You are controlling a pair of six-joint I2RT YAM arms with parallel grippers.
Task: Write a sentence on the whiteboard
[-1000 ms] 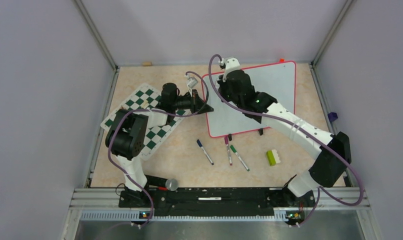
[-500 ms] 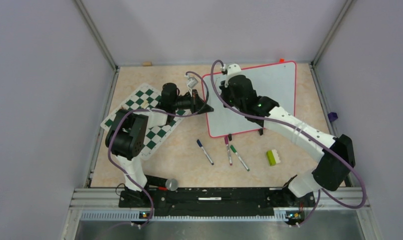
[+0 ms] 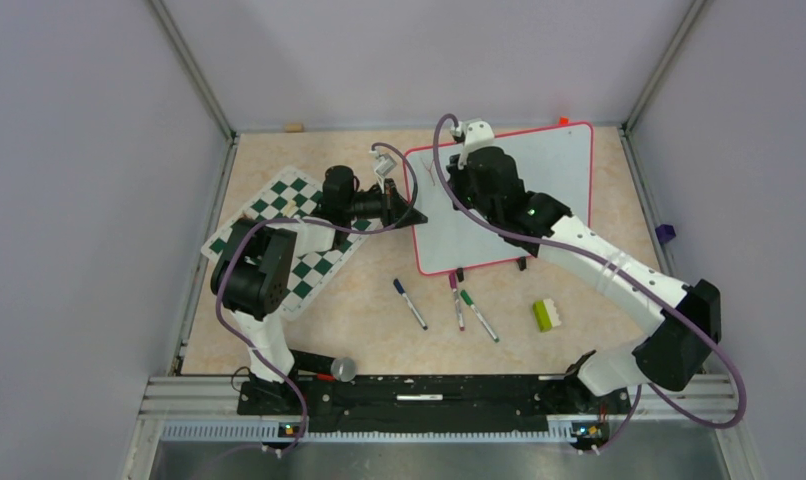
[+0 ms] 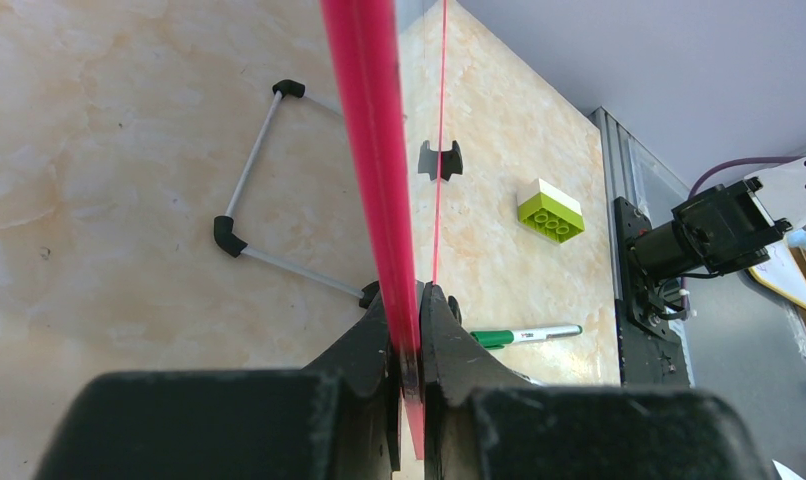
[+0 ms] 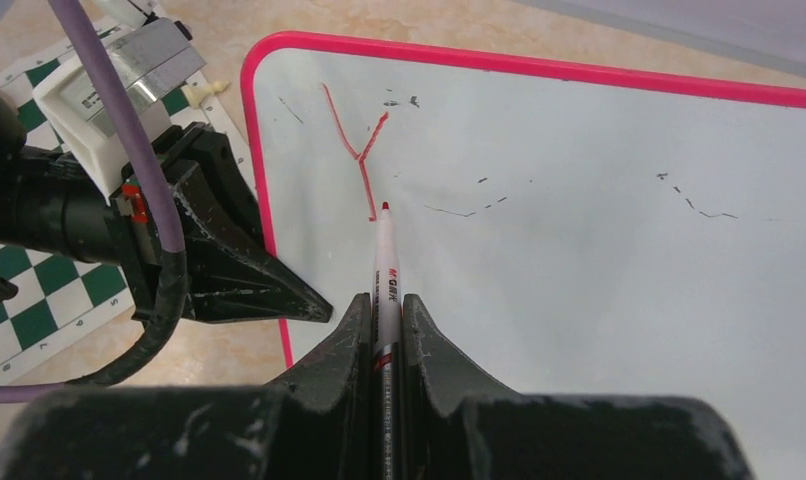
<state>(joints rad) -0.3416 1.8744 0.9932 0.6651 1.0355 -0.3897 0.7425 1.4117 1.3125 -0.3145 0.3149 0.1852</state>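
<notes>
The whiteboard [image 3: 549,165] with its red-pink frame stands tilted at the back of the table. My left gripper [image 3: 415,215] is shut on the board's left frame edge [image 4: 379,180]. My right gripper [image 5: 384,310] is shut on a red-tipped white marker [image 5: 384,260], over the board's upper left part [image 5: 579,200]. The marker tip sits just right of the foot of a red letter Y [image 5: 359,160] drawn near the top left corner. Faint dark smudges mark the board further right.
A green-and-white chess mat [image 3: 289,230] lies at the left under my left arm. Three markers [image 3: 410,303] [image 3: 456,300] [image 3: 479,315] lie on the table in front of the board. A lime-and-white brick [image 3: 547,314] lies to their right, also seen in the left wrist view [image 4: 550,211].
My right arm has shifted right along the board's top, away from the top left corner, carrying the marker. The left gripper has kept its hold on the frame.
</notes>
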